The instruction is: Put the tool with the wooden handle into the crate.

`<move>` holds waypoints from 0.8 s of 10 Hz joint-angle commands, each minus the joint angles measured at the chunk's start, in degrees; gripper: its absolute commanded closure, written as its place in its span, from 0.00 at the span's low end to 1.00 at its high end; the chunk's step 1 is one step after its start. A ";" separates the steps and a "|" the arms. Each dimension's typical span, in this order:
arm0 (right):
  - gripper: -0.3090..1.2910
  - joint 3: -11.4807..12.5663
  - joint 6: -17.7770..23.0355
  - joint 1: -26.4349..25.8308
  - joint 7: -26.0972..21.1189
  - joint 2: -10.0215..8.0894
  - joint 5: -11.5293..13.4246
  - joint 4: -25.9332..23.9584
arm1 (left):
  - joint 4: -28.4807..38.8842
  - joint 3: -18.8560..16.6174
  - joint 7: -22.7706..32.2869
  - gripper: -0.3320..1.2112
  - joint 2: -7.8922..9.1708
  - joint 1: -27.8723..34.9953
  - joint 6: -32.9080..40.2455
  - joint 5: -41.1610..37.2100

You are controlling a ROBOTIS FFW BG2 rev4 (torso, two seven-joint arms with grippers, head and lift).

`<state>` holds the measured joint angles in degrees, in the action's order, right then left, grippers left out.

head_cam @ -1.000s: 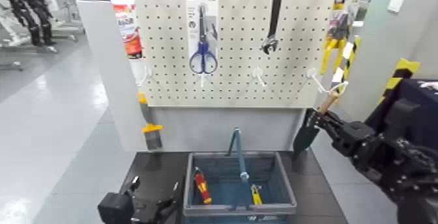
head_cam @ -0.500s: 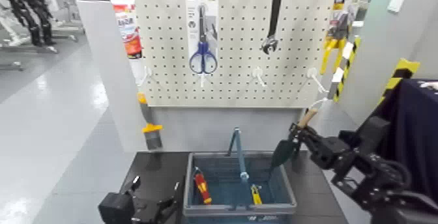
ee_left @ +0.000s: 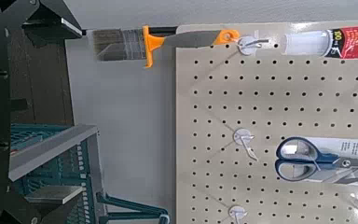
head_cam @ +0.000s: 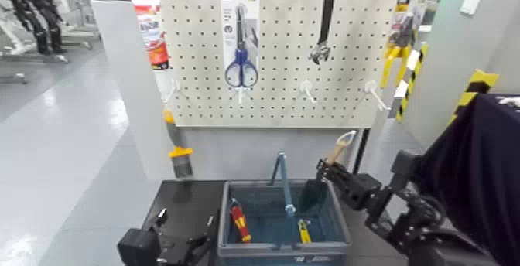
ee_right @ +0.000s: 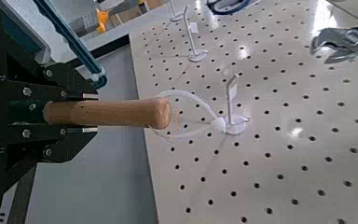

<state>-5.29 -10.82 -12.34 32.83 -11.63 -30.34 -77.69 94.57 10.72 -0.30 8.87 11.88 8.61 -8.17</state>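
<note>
My right gripper is shut on the trowel, holding it tilted over the right half of the crate. Its dark green blade points down into the crate and its tan wooden handle with the pale loop points up toward the pegboard. In the right wrist view the wooden handle sticks out from between the fingers, loop at its end. The grey-blue crate has its blue bar handle raised. My left gripper rests low on the dark table to the left of the crate.
A red-and-yellow screwdriver and a small yellow tool lie in the crate. The pegboard behind holds scissors, a wrench and yellow pliers. A yellow-handled paintbrush hangs at the left.
My right gripper has carried the trowel left and down, from beside the pegboard's right edge to over the crate's right half. The left arm has not moved.
</note>
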 commanded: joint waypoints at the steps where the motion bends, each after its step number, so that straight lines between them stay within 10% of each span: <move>1: 0.99 -3.14 -0.08 -1.63 -0.04 0.02 -0.51 3.16 | 0.00 0.00 -0.05 0.30 0.09 -0.10 0.09 0.00; 8: 0.98 -8.15 -6.06 -3.92 -4.18 -0.15 3.45 4.04 | -0.09 0.09 -0.22 0.30 0.62 -0.37 0.44 -0.35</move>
<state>-13.25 -16.28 -16.24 28.68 -11.71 -27.04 -73.52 94.48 10.82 -0.53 9.40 11.56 9.05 -8.51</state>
